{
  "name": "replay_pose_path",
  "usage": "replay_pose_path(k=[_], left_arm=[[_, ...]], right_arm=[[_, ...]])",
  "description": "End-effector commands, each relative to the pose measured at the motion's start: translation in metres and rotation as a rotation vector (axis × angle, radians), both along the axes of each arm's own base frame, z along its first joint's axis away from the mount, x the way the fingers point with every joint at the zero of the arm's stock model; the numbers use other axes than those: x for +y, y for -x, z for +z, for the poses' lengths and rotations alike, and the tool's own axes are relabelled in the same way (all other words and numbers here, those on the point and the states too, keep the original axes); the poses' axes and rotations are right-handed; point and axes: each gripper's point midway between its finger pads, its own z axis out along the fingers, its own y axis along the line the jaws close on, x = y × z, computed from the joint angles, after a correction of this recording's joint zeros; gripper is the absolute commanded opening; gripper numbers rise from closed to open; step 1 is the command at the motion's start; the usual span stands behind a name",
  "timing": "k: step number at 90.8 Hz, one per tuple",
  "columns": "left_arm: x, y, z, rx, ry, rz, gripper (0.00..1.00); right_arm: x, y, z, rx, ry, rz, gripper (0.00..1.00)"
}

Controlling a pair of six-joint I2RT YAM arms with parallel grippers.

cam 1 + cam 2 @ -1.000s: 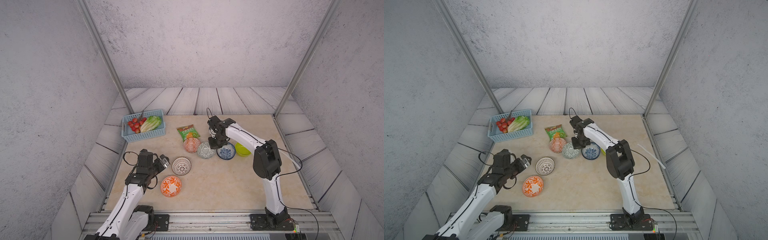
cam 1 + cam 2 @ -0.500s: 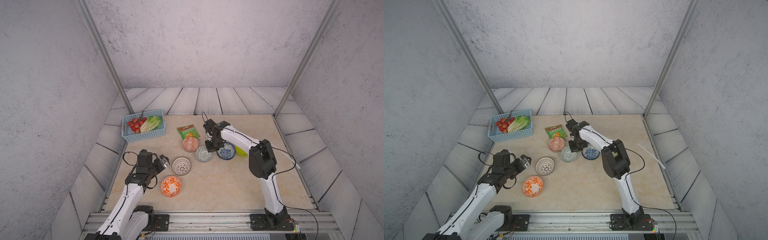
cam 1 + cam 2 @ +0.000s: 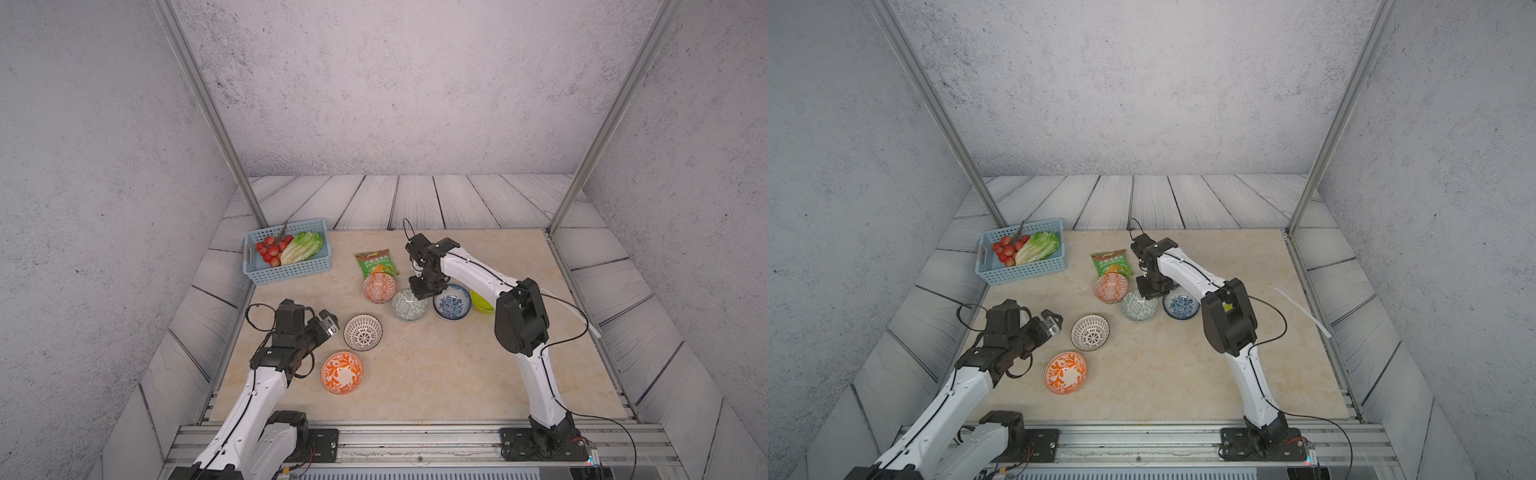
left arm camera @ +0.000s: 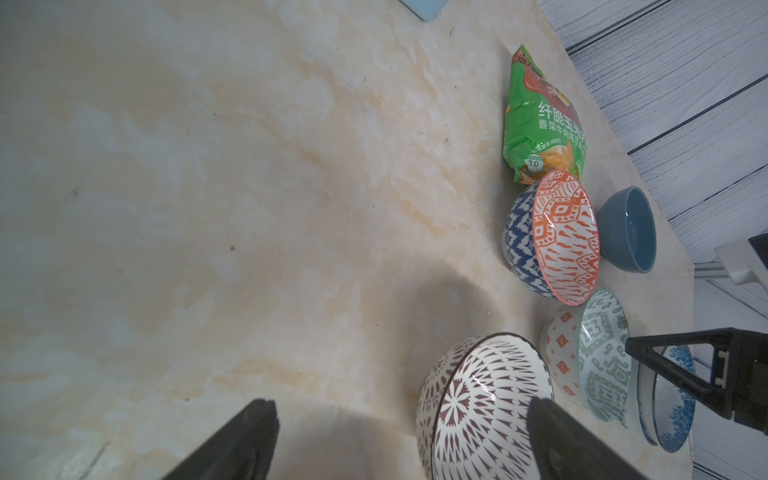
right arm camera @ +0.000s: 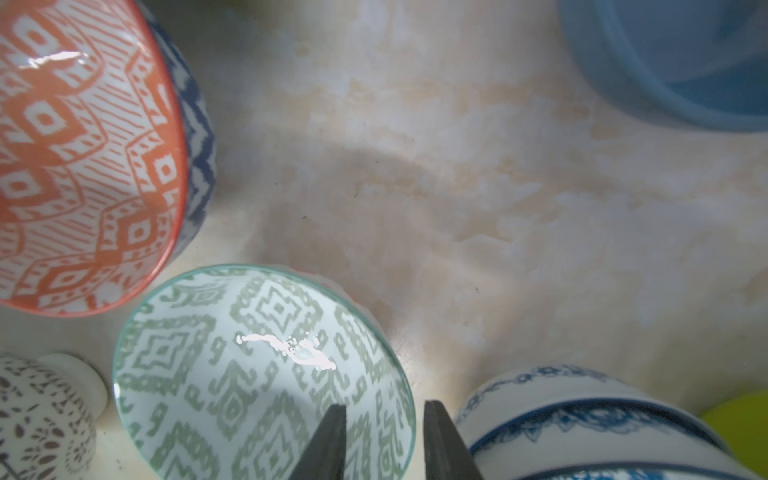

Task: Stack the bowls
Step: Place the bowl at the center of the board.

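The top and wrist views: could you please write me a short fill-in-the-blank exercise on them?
The right gripper straddles the grey-green bowl's ___.
The left gripper is ___.
The lettuce lies in a ___ basket.
Missing words: rim; open; blue.

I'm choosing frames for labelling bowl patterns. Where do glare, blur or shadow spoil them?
Right wrist view: white glare inside the grey-green bowl, slate-blue bowl out of focus. Left wrist view: glare streak on the brown-and-white bowl, broad soft shadow on the table. Both top views: evenly lit, sharp.
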Motion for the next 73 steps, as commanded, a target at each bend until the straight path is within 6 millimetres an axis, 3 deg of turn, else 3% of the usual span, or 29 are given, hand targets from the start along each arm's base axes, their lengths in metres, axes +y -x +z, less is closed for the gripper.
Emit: replay_pose_path(k=[1, 15, 30, 49, 73], left_arm=[[0.002, 0.000, -0.003, 0.002, 0.005, 0.007, 1.00], [0.002, -0.001, -0.003, 0.001, 0.005, 0.006, 1.00], [0.002, 0.000, -0.003, 0.002, 0.006, 0.007, 1.00], [0.003, -0.001, -0.003, 0.001, 0.007, 0.008, 1.00], [0.002, -0.001, -0.003, 0.002, 0.010, 0.007, 1.00]], right_arm=[[-0.007, -0.001, 0.001, -0.009, 0.051, 0.000, 0.37], [-0.011, -0.003, 0.019, -0.045, 0.046, -0.014, 0.39], [0.006, 0.008, 0.039, -0.075, -0.015, -0.006, 0.39], [0.040, 0.036, 0.038, -0.091, -0.039, 0.021, 0.42], [0.071, 0.052, 0.030, -0.101, -0.042, 0.038, 0.50]])
